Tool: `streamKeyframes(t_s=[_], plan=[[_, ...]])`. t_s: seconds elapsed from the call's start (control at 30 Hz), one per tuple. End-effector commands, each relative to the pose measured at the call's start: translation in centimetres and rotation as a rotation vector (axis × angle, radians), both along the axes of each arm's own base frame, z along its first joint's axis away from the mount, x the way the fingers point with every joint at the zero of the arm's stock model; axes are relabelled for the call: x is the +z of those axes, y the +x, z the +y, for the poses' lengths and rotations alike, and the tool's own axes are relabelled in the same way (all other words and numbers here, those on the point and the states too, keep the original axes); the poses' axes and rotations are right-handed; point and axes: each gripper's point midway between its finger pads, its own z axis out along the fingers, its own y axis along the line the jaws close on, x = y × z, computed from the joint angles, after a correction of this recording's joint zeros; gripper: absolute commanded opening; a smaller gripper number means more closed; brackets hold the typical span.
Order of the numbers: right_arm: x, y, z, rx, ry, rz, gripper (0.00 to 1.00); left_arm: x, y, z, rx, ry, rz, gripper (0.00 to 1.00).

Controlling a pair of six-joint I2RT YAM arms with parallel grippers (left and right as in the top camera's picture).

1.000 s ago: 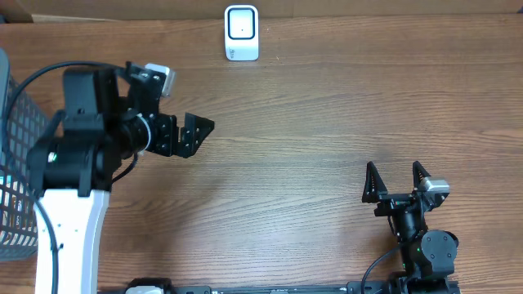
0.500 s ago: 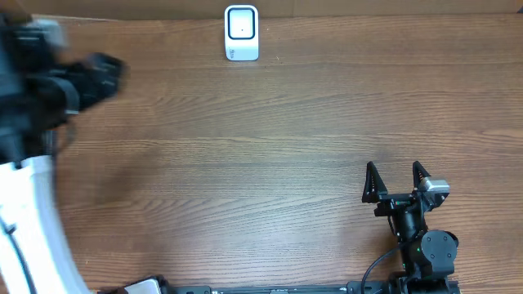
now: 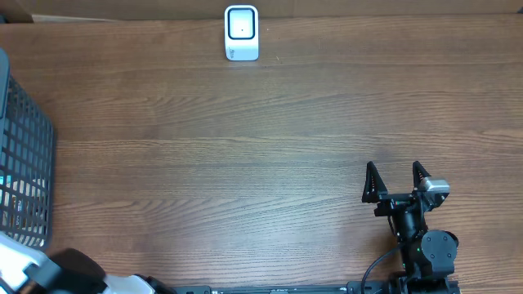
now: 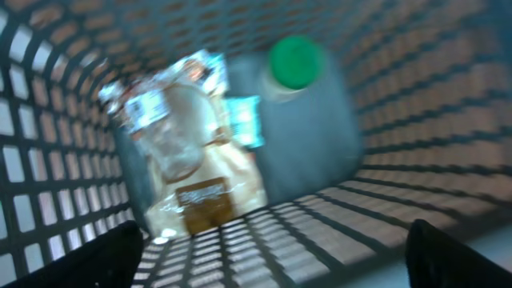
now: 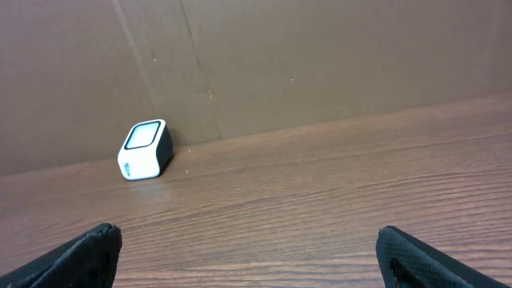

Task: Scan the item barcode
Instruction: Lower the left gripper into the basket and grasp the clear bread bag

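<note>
Grey mesh basket (image 3: 29, 147) now sits under your left gripper (image 4: 280, 260), swung off the table (image 3: 286, 163), jaws wide and empty above the green-capped bottle (image 4: 298, 96) and packet (image 4: 188, 160) inside it; right gripper (image 3: 393, 171), far from the basket, gapes empty.

My overhead feed is bright and even, grain of the table (image 3: 270, 147) crisp, just a faint shadow hugging the scanner (image 3: 242, 33) at the far edge. Left wrist feed is badly smeared: basket (image 4: 48, 160) mesh streaked, green cap (image 4: 296, 62) and bag (image 4: 188, 160) soft, dim, striped light on the floor. Right wrist is sharp, flatly lit, a bit dull.
</note>
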Motion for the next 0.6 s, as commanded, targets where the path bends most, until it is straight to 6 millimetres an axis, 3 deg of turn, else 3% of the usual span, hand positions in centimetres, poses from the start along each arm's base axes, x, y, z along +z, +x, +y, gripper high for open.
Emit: streamKeyframes(t_s=[0.0, 0.33, 0.57], plan=[[-0.1, 0.0, 0.0, -0.004, 0.000, -0.006, 1.00, -3.4, -1.1, 1.9, 0.087, -0.083, 0.073, 0.84], [-0.1, 0.0, 0.0, -0.004, 0.001, -0.006, 1.00, -13.1, -1.6, 3.8, 0.144, -0.261, 0.266, 0.89], [-0.1, 0.0, 0.0, -0.004, 0.001, -0.006, 1.00, -18.5, -1.7, 4.5, 0.152, -0.288, 0.325, 0.91]])
